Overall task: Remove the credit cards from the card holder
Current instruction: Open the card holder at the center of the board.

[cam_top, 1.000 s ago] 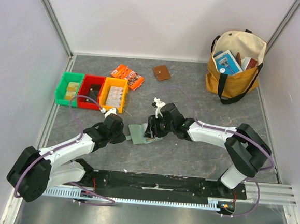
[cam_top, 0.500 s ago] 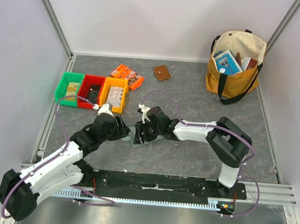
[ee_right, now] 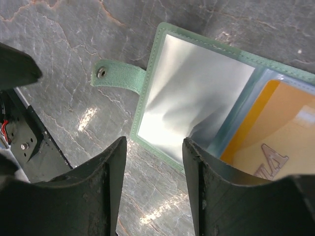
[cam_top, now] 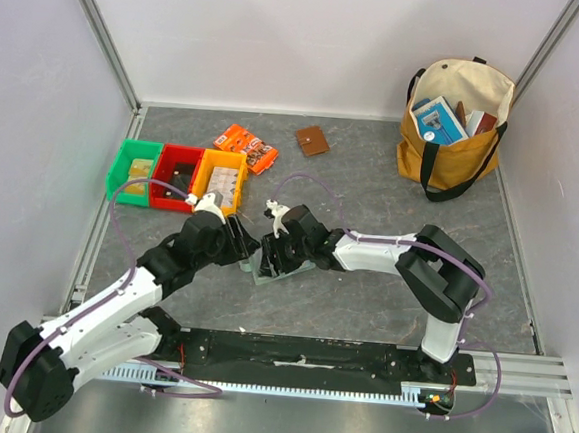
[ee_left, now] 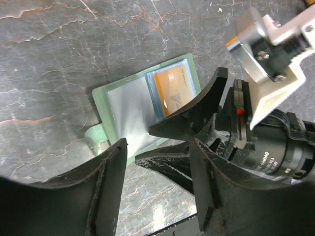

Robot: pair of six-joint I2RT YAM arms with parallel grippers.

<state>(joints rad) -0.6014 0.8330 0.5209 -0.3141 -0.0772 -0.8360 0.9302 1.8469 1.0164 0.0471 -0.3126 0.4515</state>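
The card holder (ee_left: 129, 105) lies open on the table, pale green with clear sleeves and a snap tab (ee_right: 117, 76). A tan-orange credit card (ee_left: 173, 88) sits in its right-hand sleeve, also plain in the right wrist view as the credit card (ee_right: 275, 129). My right gripper (ee_right: 155, 147) is open over the holder's near edge, one finger (ee_right: 216, 182) above the clear sleeve. My left gripper (ee_left: 157, 147) is open just beside it, nothing between its fingers. From above, the left gripper (cam_top: 245, 244) and right gripper (cam_top: 272, 257) meet over the card holder (cam_top: 259, 274).
Green (cam_top: 134, 171), red (cam_top: 176, 177) and yellow (cam_top: 219, 182) bins stand at the left. An orange printed packet (cam_top: 247, 146) and a brown square wallet (cam_top: 313, 139) lie further back. A tan tote bag (cam_top: 456, 119) with books stands at the back right.
My left gripper has gone from shut to open and risen. My right gripper has shifted left, and the holder has slid a little left with it.
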